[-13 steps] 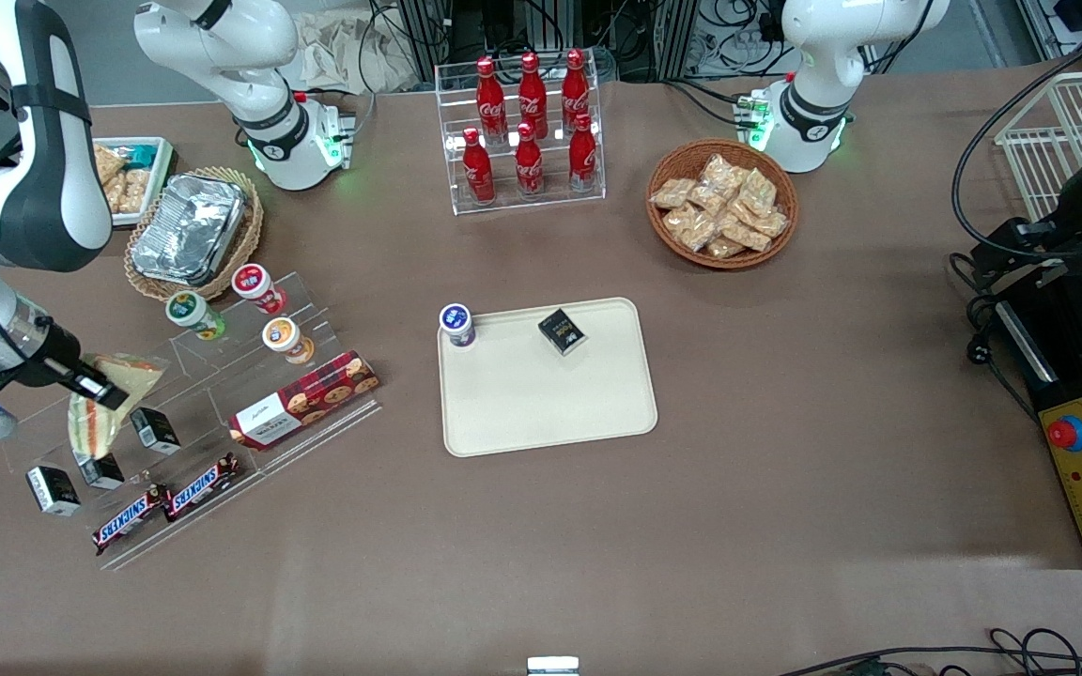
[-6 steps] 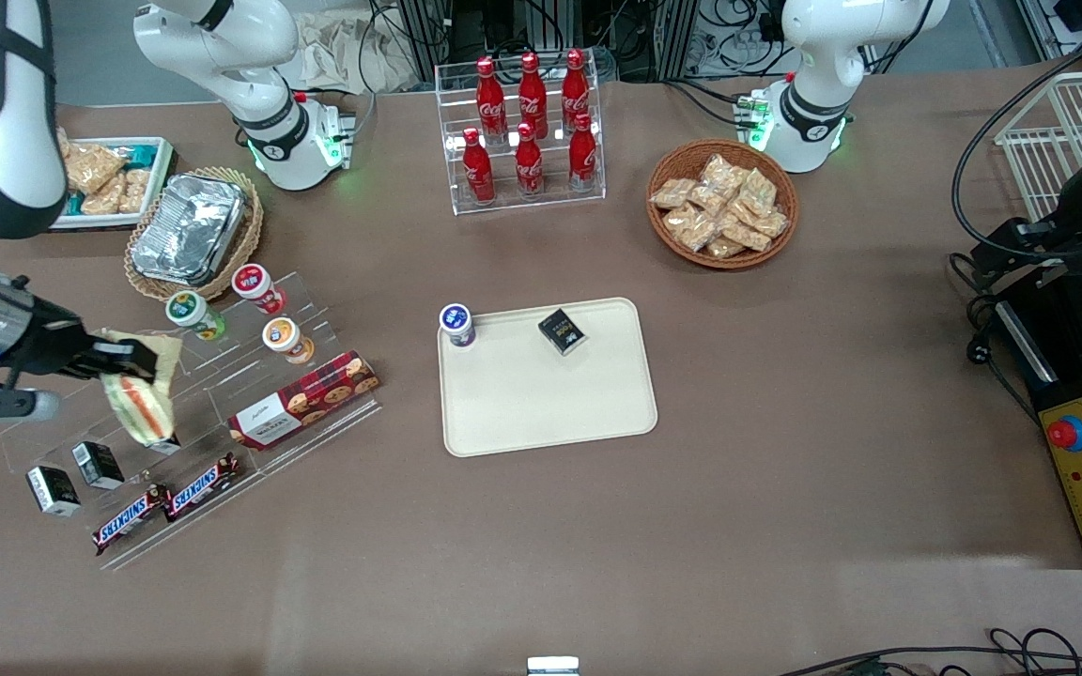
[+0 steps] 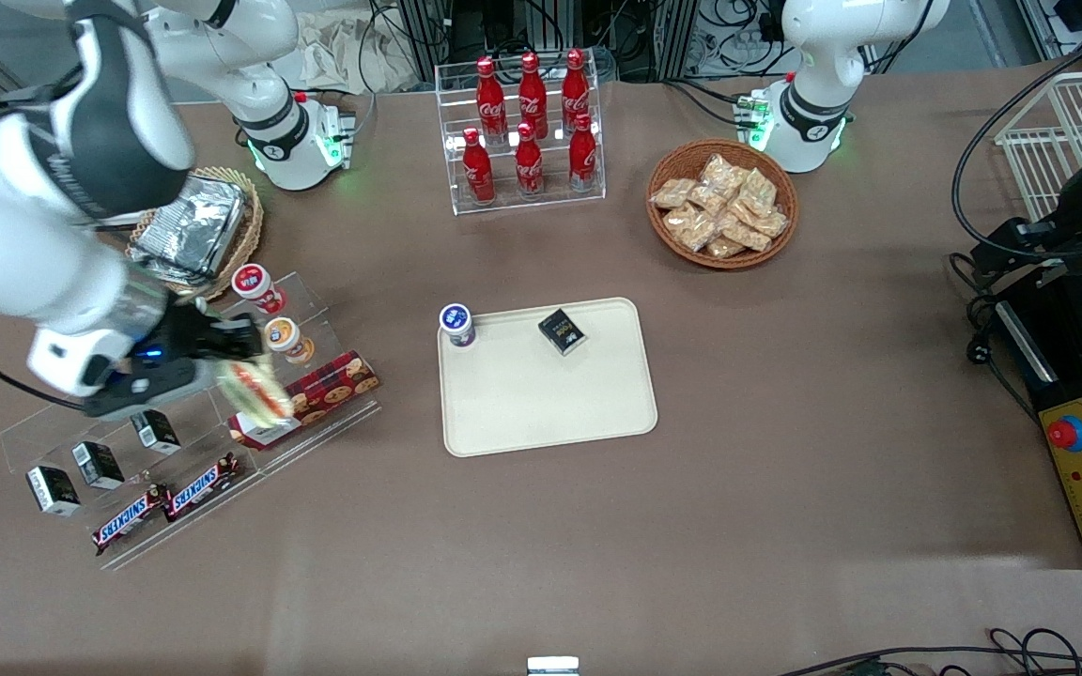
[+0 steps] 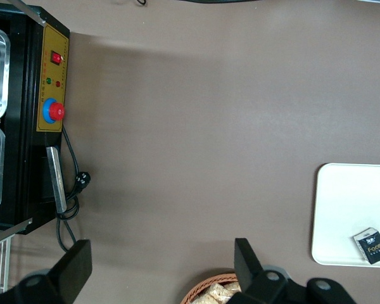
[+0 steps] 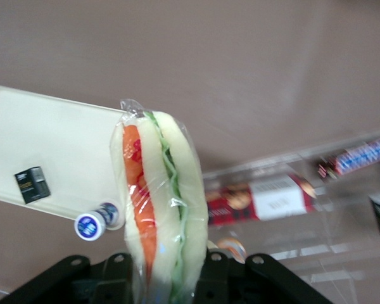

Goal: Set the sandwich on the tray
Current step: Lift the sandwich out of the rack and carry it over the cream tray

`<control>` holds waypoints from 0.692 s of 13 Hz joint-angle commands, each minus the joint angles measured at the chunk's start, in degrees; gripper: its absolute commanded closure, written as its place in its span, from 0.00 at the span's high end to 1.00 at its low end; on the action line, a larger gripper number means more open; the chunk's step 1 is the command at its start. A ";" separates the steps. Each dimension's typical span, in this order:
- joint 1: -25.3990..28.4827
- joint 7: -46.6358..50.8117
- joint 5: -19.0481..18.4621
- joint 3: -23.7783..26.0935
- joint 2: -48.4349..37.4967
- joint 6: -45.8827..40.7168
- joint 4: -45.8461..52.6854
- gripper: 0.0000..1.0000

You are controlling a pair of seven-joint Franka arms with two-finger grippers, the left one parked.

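Observation:
My right gripper [image 3: 240, 361] is shut on the wrapped wedge sandwich [image 3: 259, 392], holding it in the air above the clear acrylic display stand [image 3: 212, 413], over the red cookie box [image 3: 316, 399]. In the right wrist view the sandwich [image 5: 161, 202] stands between the two black fingers [image 5: 117, 278], pale bread with orange, red and green layers showing. The cream-beige tray [image 3: 550, 394] lies on the table toward the parked arm's end from the gripper; it also shows in the right wrist view [image 5: 57, 145] and the left wrist view [image 4: 348, 215]. On it stand a blue-lidded cup [image 3: 456, 324] and a small black box [image 3: 562, 331].
The stand carries lidded cups [image 3: 255, 282], small black boxes [image 3: 95, 463] and two Snickers bars [image 3: 165, 502]. A foil container in a wicker basket [image 3: 193, 230] sits farther from the camera. A rack of red cola bottles [image 3: 527, 131] and a basket of snack packets [image 3: 721, 205] stand farther back.
My gripper has lifted the sandwich off the display stand and carried it toward the tray, from over the small black boxes to over the cookie box. The arm has swung across the foil container.

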 commanded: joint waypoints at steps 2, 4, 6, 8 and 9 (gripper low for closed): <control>10.24 -5.34 -6.62 -0.71 5.47 5.50 2.49 0.00; 13.67 -6.22 -6.64 -0.62 7.84 7.45 2.49 0.00; 18.15 -6.66 -6.90 -0.71 10.30 11.39 2.49 0.00; 20.18 -7.71 -6.82 -0.62 13.90 15.96 2.40 0.00; 21.50 -11.46 -6.82 -0.62 15.92 18.76 2.40 0.00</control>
